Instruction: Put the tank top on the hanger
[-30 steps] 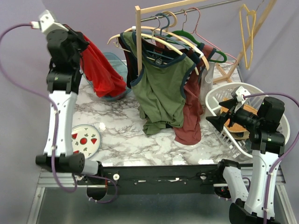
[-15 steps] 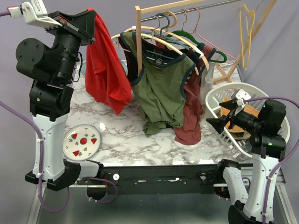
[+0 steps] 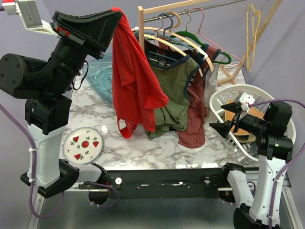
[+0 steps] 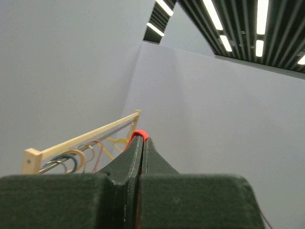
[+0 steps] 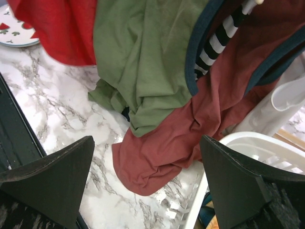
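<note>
The red tank top (image 3: 136, 86) hangs full length from my left gripper (image 3: 116, 14), which is raised high at the back left and shut on the top's upper edge. In the left wrist view only a red sliver of the tank top (image 4: 138, 133) shows at the tips of the left gripper (image 4: 141, 138). The thin mustard-yellow hanger (image 3: 252, 33) hangs at the far upper right, well apart from the top. My right gripper (image 3: 217, 125) is open and holds nothing, raised above the basket's left rim. The right gripper (image 5: 147, 143) looks at the garments, with the tank top (image 5: 52, 28) at upper left.
A wooden clothes rack (image 3: 171, 7) carries several hangers, an olive-green top (image 3: 174, 95) and a maroon garment (image 3: 193, 124) that trails onto the marble table. A white laundry basket (image 3: 248, 88) stands at the right. A blue tub (image 3: 97, 78) and a patterned plate (image 3: 84, 144) sit at the left.
My left arm has risen and swung right, lifting the tank top out of the blue tub; it now dangles in front of the olive-green top. The right arm has barely moved.
</note>
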{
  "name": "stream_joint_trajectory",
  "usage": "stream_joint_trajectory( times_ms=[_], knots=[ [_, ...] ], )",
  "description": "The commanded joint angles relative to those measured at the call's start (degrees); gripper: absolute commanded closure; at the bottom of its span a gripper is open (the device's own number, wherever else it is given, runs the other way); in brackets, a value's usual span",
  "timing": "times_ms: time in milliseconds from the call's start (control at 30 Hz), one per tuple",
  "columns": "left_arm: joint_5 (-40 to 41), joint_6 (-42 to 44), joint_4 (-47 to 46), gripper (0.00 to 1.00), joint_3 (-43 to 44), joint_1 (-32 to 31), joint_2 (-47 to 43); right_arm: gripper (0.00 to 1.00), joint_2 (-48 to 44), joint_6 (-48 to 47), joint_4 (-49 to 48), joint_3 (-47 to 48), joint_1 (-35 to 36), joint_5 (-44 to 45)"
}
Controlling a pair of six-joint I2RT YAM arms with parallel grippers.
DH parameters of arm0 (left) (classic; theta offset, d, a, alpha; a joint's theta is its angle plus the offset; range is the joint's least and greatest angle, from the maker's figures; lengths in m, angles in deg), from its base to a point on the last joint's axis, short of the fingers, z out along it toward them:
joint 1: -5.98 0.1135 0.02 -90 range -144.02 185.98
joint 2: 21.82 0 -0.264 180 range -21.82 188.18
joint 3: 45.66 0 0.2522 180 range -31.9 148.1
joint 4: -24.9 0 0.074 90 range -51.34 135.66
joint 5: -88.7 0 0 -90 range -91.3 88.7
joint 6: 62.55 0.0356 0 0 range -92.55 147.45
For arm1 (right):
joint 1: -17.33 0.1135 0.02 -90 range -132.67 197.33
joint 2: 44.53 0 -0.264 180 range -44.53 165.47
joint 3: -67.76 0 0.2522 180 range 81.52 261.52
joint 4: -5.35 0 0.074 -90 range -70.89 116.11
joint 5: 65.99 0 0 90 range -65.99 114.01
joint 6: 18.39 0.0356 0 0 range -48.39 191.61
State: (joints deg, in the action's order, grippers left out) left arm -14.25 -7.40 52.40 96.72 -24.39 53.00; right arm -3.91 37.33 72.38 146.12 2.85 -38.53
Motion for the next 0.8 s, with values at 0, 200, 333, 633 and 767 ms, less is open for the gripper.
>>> stream_joint_trajectory(
  times_ms=[0,200,333,633,767],
  knots=[
    [-3.66,-1.01,-5.12,1.0,-0.29,-4.86,0.67,0.0,1.3,-5.17,4.47,1.67,-0.46,-5.56],
    [0.2,3.29,-5.04,1.0,-11.09,-12.16,2.78,0.0,1.39,-6.23,4.64,0.53,-0.37,-4.18],
    [2.4,5.06,-7.32,1.0,-22.77,-15.15,3.57,0.0,0.95,-5.1,4.12,0.62,-0.46,0.39],
    [6.71,7.41,-12.33,0.65,-48.71,-17.62,9.89,0.0,1.3,-12.09,9.45,-1.4,-0.37,4.01],
    [8.64,14.97,-10.32,0.3,-52.06,-17.62,8.68,0.0,4.19,-20.98,16.14,-1.32,-0.46,1.73]
  ],
)
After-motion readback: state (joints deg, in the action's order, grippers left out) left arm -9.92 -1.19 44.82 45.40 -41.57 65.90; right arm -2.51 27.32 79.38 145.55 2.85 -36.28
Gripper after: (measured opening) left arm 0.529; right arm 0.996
